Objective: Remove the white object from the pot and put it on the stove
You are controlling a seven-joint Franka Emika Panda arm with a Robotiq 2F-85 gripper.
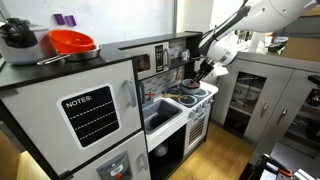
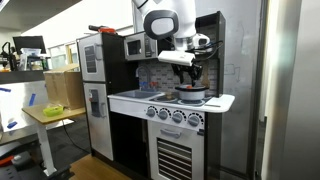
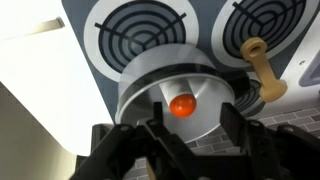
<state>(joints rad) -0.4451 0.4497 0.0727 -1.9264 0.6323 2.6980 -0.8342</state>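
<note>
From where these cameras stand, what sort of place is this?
Probably a lab or office holding a toy kitchen: a small white stove, a NOTES board on its fridge, and a cardboard box on a worktable.

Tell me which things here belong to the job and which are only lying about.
For the job: pot, stove, gripper (open, over the pot). The white object I cannot make out.
Lying about: red-orange bowl, dark lidded pot, tan toy piece beside the pot.

red bowl point(image 1: 72, 42) — on white cabinet point(image 1: 40, 125) | grey lidded pot point(image 1: 18, 40) beside | microwave point(image 2: 135, 46)
</note>
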